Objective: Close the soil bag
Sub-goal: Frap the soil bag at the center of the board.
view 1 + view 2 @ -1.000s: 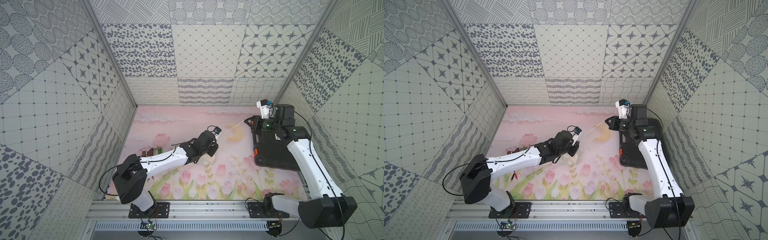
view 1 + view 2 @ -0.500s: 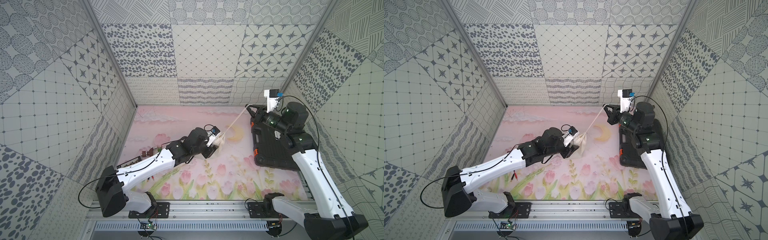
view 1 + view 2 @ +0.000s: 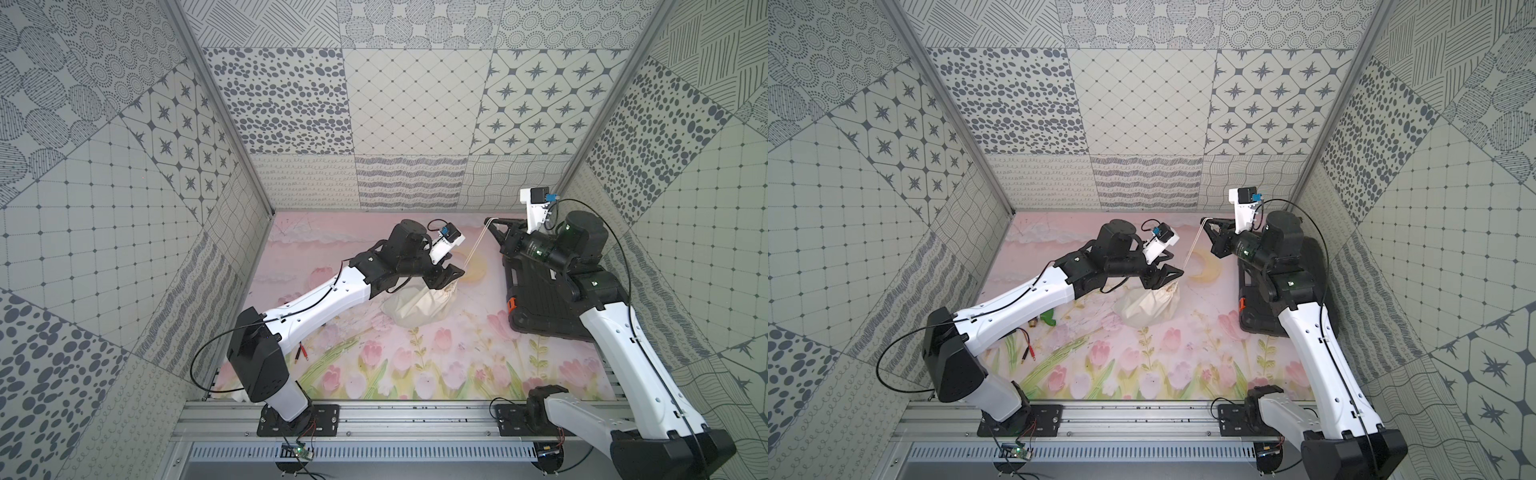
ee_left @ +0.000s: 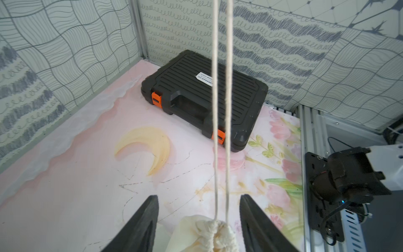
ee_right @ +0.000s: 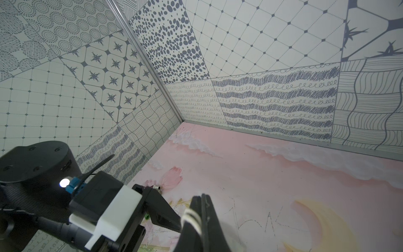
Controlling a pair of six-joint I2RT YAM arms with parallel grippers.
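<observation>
Status: soil bag point(image 3: 419, 305) is lying on the floral mat point(image 3: 415, 374) around mid-table, well apart from the black tool case point(image 3: 540, 303) on the right-arm side, body slumped on the mat and neck pointing up toward the left gripper point(image 3: 448, 279). Both top views agree on that; bag again here point(image 3: 1148, 307). Right gripper point(image 3: 492, 222) is raised over the far end of the case and clamped on the drawstring point(image 3: 473, 249). Right wrist view shows the two pale strands pinched between closed fingers point(image 5: 201, 197), so the hold is confirmed. Both strands run straight and taut from that pinch down to the bag neck, clearest in the left wrist view point(image 4: 220, 109). Left gripper there point(image 4: 198, 197) stands wide, one finger on either side of the neck with clear gaps, holding nothing as far as I can see. The neck point(image 4: 209, 235) is bunched into a tight wad of folds with no opening visible from this angle, though I can't see round its far side. My read: the cinch is essentially done — mouth gathered, cord pulled through. What's left is minor, I think: one more short tug only if a gap shows, then release the cord and back both arms away. Main risk with the line this taut and nothing bracing the neck is dragging or lifting the bag on any further pull.
</observation>
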